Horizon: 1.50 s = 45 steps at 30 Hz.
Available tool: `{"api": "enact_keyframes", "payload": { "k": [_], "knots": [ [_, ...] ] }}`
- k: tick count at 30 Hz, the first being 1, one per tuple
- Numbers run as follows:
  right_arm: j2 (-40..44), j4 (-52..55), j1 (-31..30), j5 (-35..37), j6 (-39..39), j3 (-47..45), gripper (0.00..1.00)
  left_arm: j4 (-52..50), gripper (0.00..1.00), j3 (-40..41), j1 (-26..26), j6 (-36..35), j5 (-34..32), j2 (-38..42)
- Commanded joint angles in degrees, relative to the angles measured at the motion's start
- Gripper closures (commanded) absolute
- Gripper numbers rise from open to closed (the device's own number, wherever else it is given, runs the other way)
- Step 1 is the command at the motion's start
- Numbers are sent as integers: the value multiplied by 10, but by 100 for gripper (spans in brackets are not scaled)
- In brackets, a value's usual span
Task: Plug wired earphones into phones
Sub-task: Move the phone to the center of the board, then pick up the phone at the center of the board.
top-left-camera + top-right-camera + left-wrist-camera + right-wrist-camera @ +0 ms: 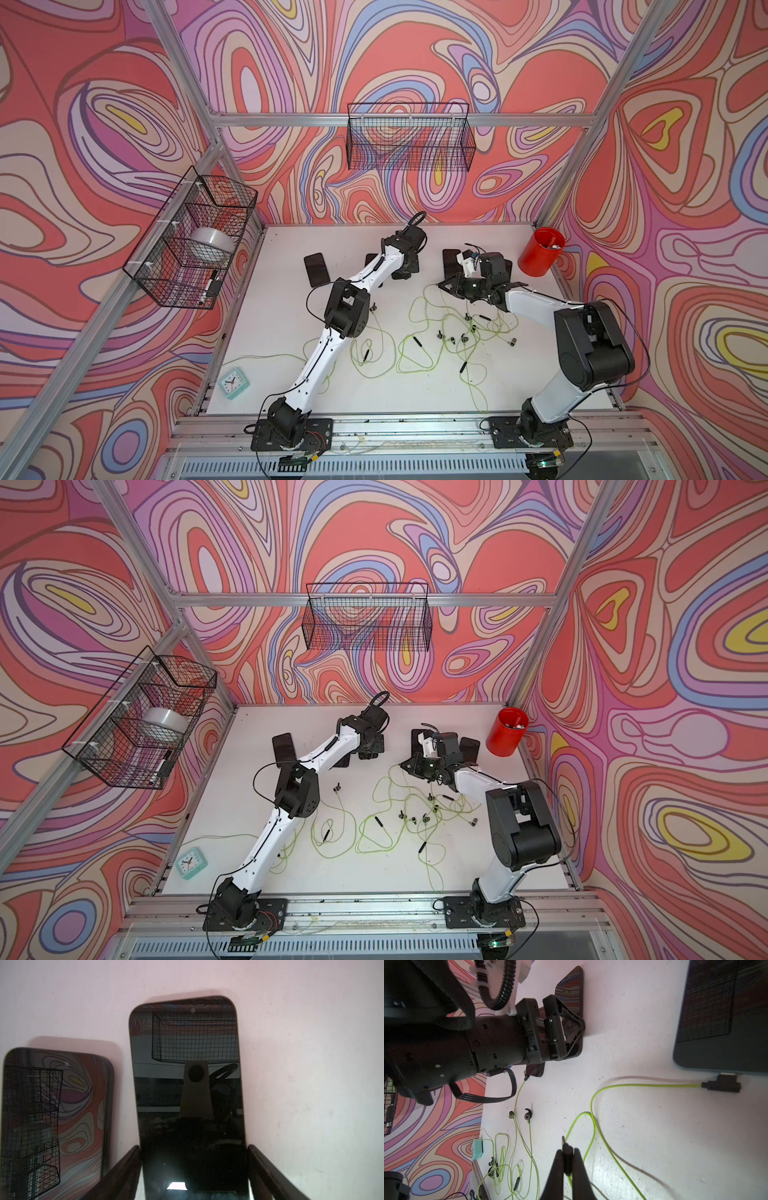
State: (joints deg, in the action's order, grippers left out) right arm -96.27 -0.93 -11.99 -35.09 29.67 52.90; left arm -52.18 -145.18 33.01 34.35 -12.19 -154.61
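In the left wrist view, my left gripper (193, 1147) straddles a black phone (187, 1064), its fingers closing in beside both long edges; a second phone (56, 1118) lies beside it. My right gripper (568, 1152) is shut on the dark plug (563, 1141) of a yellow-green earphone cable (593, 1126), the plug tip sticking out past the fingers. Another phone (726, 1012) has a plug (722, 1083) at its end. Both top views show the earphones (453, 332) (415, 808) tangled mid-table, with the phones (316, 269) (284, 748) behind them.
A red cup (540, 251) stands at the back right of the white table. A teal clock (233, 382) sits at the front left edge. Wire baskets hang on the left wall (195, 237) and the back wall (409, 137).
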Motion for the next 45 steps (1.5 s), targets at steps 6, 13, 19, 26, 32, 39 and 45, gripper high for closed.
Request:
{"api": "enact_keyframes", "payload": {
  "k": [6, 13, 19, 26, 32, 39, 45],
  "knots": [
    [2, 10, -3, -6, -30, 10, 100, -59, 24, 54, 1, 7, 27, -6],
    [9, 13, -2, -1, -32, 0, 100, -26, 28, 219, 7, 2, 53, 94],
    [1, 13, -3, -3, -30, 9, 100, -12, 20, 294, 15, -24, 68, 142],
    [19, 21, -3, 6, -32, 0, 100, -155, 11, 127, 9, -60, 110, 43],
    [22, 25, -2, 8, -35, -4, 100, -152, 15, 139, 7, -46, 104, 37],
    [23, 29, -3, 6, -39, -1, 100, -159, 24, 128, 6, -45, 107, 15],
    [28, 34, -3, 6, -42, -6, 100, -196, 27, 96, 6, -55, 79, -5]
  ]
}}
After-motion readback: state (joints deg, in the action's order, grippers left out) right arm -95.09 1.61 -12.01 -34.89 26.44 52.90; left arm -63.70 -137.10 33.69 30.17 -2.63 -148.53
